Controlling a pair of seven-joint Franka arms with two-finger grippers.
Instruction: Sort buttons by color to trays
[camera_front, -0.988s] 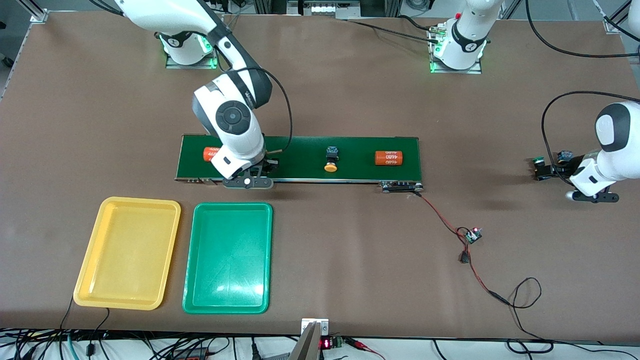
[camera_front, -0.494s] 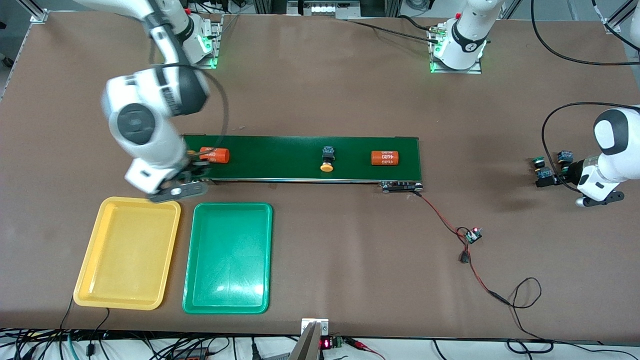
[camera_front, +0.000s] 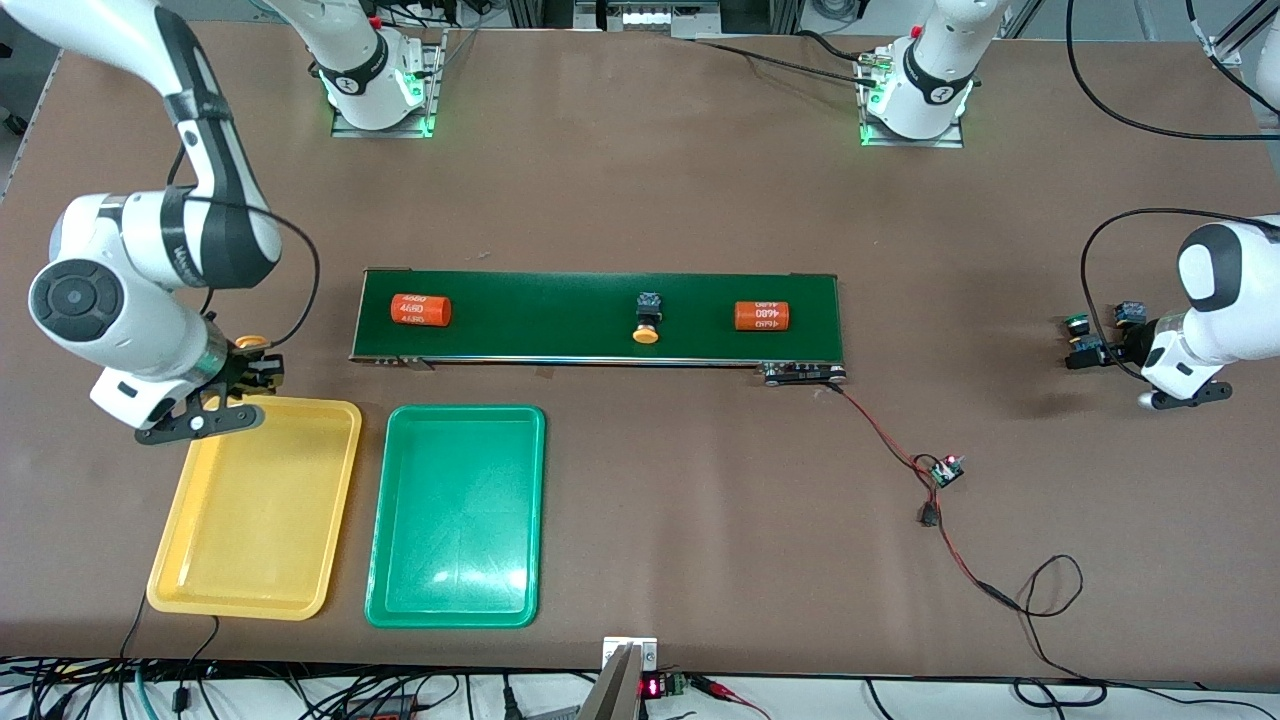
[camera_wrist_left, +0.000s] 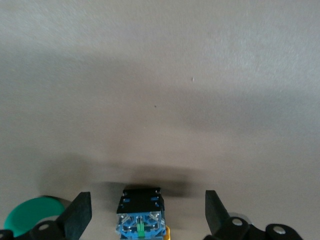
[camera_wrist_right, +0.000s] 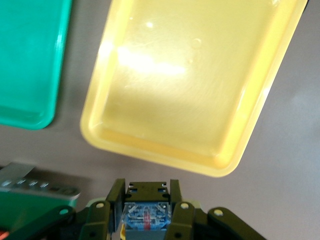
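Holding yellow button tight in my right tool, up over counter by top edge of yellow tray. Green tray sits beside it, nothing in either. My left tool hangs wide open over blue-bodied button at left arm's end; green button lies just beside. Another yellow button rests mid conveyor belt, between two orange cylinders, both reading "4680".
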